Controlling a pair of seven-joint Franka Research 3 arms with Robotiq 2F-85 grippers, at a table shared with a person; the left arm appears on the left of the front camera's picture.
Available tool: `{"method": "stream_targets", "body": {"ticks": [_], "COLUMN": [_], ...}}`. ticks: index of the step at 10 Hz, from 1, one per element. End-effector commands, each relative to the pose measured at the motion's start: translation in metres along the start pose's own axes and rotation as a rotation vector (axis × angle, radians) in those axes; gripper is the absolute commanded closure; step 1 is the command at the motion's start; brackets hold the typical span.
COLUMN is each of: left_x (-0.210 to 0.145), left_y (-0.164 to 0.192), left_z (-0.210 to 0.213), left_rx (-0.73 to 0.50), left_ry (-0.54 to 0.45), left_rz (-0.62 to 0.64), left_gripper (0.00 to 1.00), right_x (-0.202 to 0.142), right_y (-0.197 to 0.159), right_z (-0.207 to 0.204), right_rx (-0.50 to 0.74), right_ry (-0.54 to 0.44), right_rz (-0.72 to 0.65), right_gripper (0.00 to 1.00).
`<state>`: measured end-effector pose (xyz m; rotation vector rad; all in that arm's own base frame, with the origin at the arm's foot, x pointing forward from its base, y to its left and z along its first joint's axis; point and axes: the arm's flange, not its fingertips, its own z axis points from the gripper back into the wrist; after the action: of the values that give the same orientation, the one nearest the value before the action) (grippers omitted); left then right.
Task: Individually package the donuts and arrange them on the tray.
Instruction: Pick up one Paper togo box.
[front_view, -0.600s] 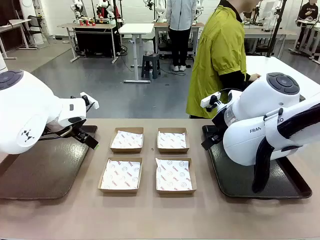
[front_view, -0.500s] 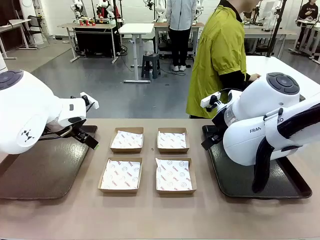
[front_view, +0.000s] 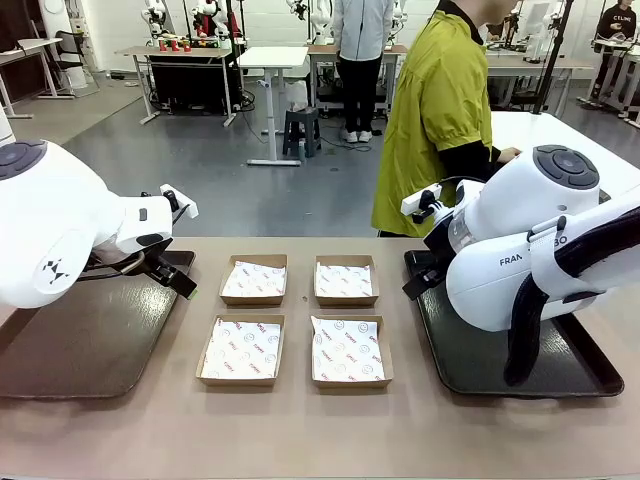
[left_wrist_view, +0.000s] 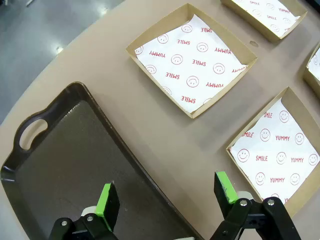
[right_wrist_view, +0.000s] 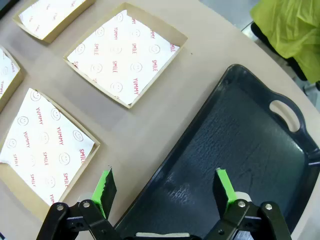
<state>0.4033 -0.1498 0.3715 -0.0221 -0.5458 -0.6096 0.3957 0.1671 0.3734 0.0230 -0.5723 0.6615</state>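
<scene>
While four paper-lined boxes (front_view: 238, 381) sat squared up mid-frame, holding no donuts yet, the left gripper (left_wrist_view: 165, 190) and right gripper (right_wrist_view: 165, 177) hung fingers spread, grasping nothing, over the left tray (front_view: 60, 350) and right tray (front_view: 470, 365) at the frame's sides, seemingly poised for loading.

Four paper-lined cardboard boxes (front_view: 240, 381) on the table (front_view: 300, 430), person (front_view: 430, 120) in yellow-green jacket beyond.

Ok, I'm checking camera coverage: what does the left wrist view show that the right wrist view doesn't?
Left wrist: the open left tool above the dark brown tray and its edge. Right wrist: the open right tool above the black tray, and the person's yellow-green top. Both: paper-lined cardboard boxes on the tan table, holding nothing but paper.
</scene>
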Motion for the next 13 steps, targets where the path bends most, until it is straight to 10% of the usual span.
{"method": "stream_targets", "body": {"ticks": [1,10,13], "left_x": [0.0,0.0,-0.047], "left_y": [0.0,0.0,-0.023], "left_z": [0.0,0.0,0.064], "left_rx": [0.0,0.0,0.034], "left_ry": [0.0,0.0,0.066], "left_rz": [0.0,0.0,-0.072], "left_gripper": [0.0,0.0,0.0], "right_x": [0.0,0.0,-0.04], "right_y": [0.0,0.0,0.009], "right_z": [0.0,0.0,0.061], "right_rx": [0.0,0.0,-0.02], "right_ry": [0.0,0.0,0.042], "right_rz": [0.0,0.0,-0.051], "right_gripper": [0.0,0.0,0.0]}}
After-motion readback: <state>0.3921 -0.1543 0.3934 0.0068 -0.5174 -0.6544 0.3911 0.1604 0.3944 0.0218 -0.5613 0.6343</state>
